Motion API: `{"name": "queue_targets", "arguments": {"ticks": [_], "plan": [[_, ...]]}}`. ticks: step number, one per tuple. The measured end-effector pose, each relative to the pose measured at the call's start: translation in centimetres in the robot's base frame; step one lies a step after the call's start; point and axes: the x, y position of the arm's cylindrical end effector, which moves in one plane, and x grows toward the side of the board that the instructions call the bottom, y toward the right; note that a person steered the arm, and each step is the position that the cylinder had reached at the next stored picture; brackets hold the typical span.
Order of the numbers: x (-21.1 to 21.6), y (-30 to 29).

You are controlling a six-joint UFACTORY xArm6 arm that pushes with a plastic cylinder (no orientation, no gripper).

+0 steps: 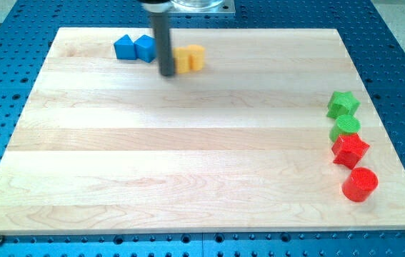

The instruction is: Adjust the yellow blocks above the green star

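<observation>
Two yellow blocks sit close together near the view's top: one [183, 61] partly hidden behind my rod, shape unclear, and a heart-like one [196, 57] to its right. My tip [168, 73] rests on the board just left of and touching or nearly touching the yellow blocks. The green star [343, 104] lies far off at the view's right edge of the board.
Two blue blocks [124, 48] [145, 48] sit just left of my rod at the view's top. Below the green star lie a green round block [346, 126], a red star [350, 149] and a red cylinder [360, 184]. The wooden board [188, 157] sits on a blue perforated table.
</observation>
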Motion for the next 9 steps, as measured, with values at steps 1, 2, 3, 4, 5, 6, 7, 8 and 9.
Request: {"name": "queue_targets", "arguments": {"ticks": [1, 2, 3, 4, 5, 6, 7, 8, 9], "plan": [[0.6, -5.5], [-2.5, -5.4], [-3.0, 2.2], [0.7, 11.1], [2.8, 13.5], [1.1, 9.6], [0.2, 12.1], [0.3, 17.1], [1.7, 20.5]]}}
